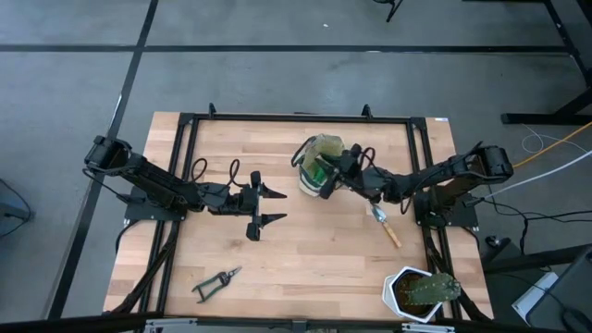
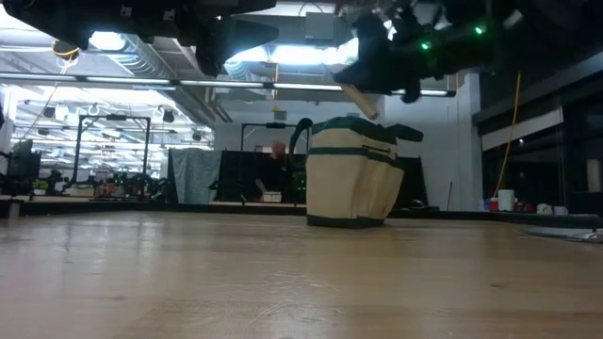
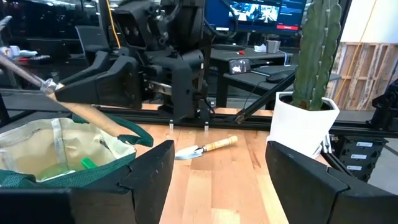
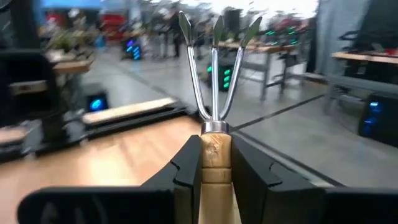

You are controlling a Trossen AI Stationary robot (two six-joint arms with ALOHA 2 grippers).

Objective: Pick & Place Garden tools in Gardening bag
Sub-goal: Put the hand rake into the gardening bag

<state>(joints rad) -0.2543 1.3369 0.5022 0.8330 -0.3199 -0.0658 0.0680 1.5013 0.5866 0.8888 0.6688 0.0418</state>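
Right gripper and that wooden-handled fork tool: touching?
Touching. The right wrist view shows the right gripper with both fingers pressed against the wooden handle of the three-pronged hand fork, no gap either side.

White pot (image 1: 400, 294) with a green cactus (image 1: 431, 289) sits at the lower right of the high view, on the light wooden tabletop (image 1: 305, 250). In the left wrist view the same pot (image 3: 303, 124) stands right of centre, upright, cactus (image 3: 316, 53) rising to the top edge. Black metal frame (image 1: 296, 117) runs round the tabletop edges. Grey floor (image 1: 277, 55) with dark seam lines fills the upper part of the high view; cables (image 1: 555, 153) trail at the right edge. Low view: room beyond with ceiling lights (image 2: 273, 56), benches, a person (image 2: 276, 165) seated far off at centre. Monitors (image 3: 261, 11) glow at the top of the left wrist view.
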